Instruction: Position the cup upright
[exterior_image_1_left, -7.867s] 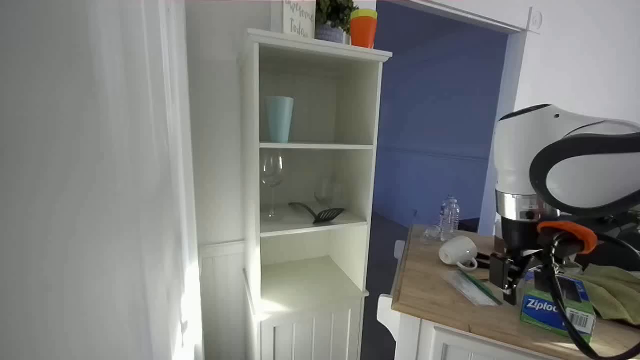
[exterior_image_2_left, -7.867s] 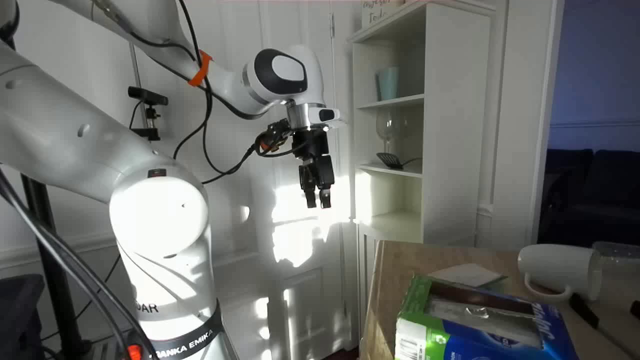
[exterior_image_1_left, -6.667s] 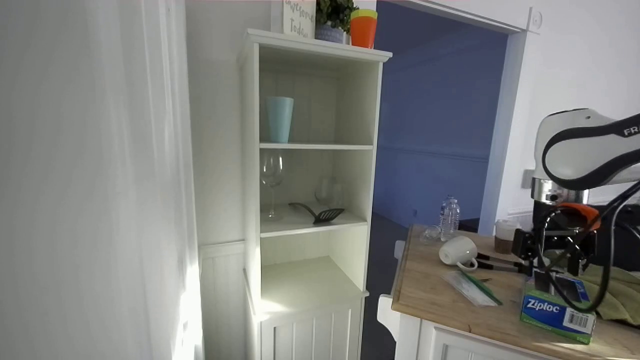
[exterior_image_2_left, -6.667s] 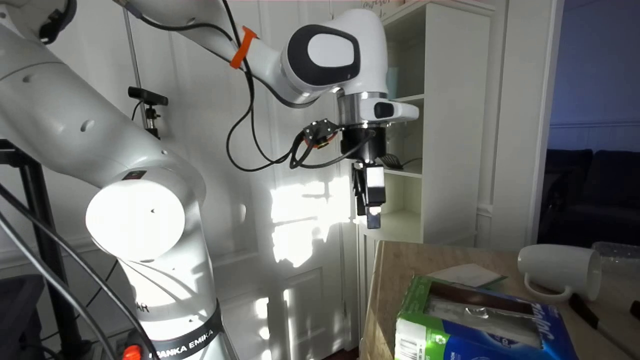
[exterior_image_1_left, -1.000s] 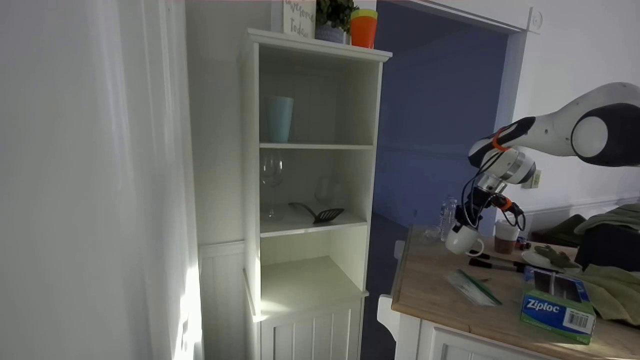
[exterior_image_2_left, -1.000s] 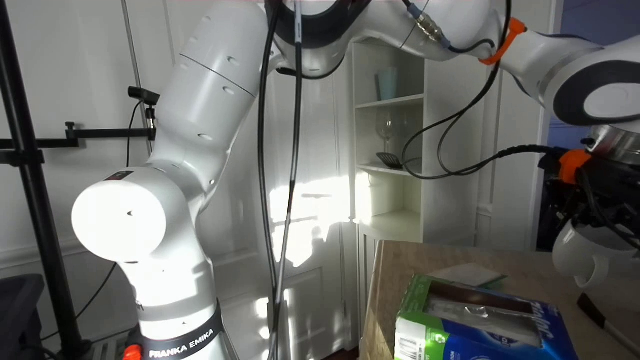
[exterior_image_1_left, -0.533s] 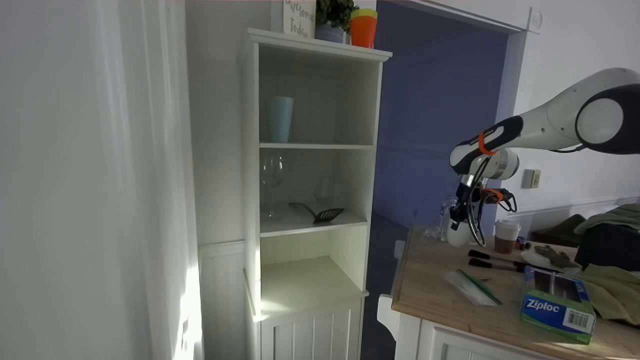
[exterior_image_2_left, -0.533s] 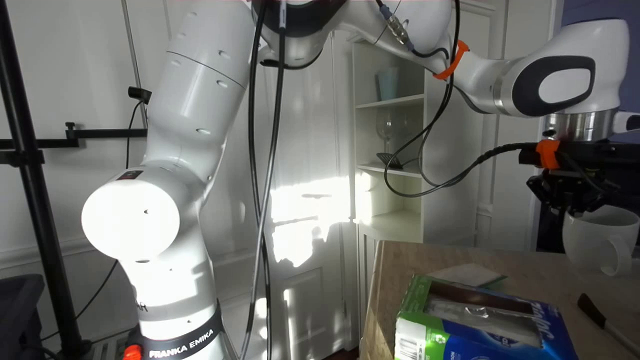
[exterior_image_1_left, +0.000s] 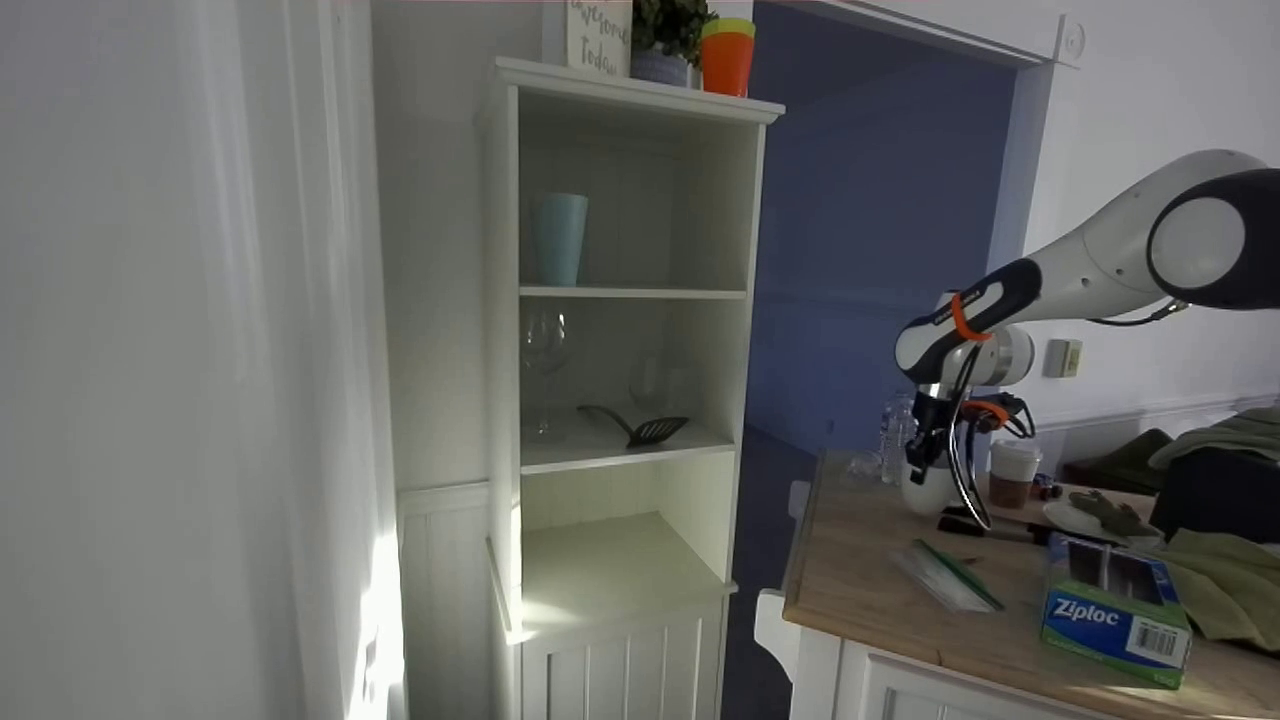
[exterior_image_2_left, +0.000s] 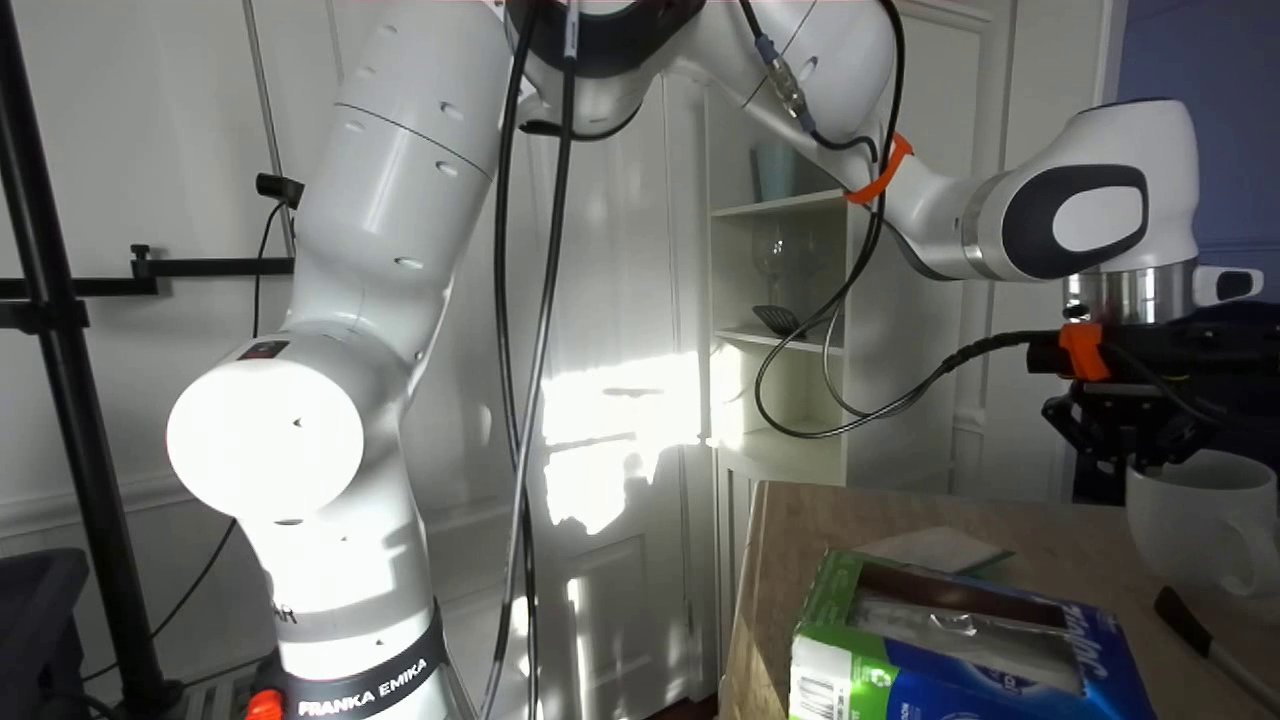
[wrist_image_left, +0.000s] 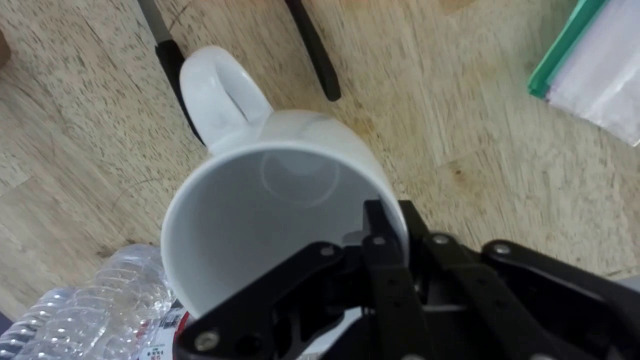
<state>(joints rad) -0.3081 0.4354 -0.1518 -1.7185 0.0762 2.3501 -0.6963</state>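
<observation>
You have the white cup (wrist_image_left: 270, 215) in the jaws, mouth up and close to upright, low at the bench (exterior_image_1_left: 860, 580); whether its base touches the wood, you cannot tell. Your jaws are clamped on its wall at the rim, one inside the mouth and one outside, on a stretch away from the handle (wrist_image_left: 200, 90). Looking down into the cup in the wrist view, you see the white floor marked by a faint ring, along with the inner jaw. There the handle overlaps a black-handled knife (wrist_image_left: 171, 60), with another dark utensil (wrist_image_left: 316, 52) near it. Just beside the cup you have a clear ribbed bottle (wrist_image_left: 115, 300), its contents hard to make out. In an exterior view, a white-and-brown drink cup (exterior_image_1_left: 1014, 465) stands near, what it holds hidden from you, and farther out a clear bag (exterior_image_1_left: 945, 577) with a green seal lies flat. A white plate (exterior_image_1_left: 1062, 517) bears a green item (exterior_image_1_left: 1108, 512). The Ziploc box (exterior_image_1_left: 1115, 625) shows you clear plastic (exterior_image_2_left: 955, 625) in its top opening. Across from all this, the shelf unit (exterior_image_1_left: 625, 560) holds a pale blue-green tumbler (exterior_image_1_left: 560, 238), a stemmed glass (exterior_image_1_left: 545, 345) and a black slotted turner (exterior_image_1_left: 655, 431), with an orange cup (exterior_image_1_left: 727, 64) on its top.
</observation>
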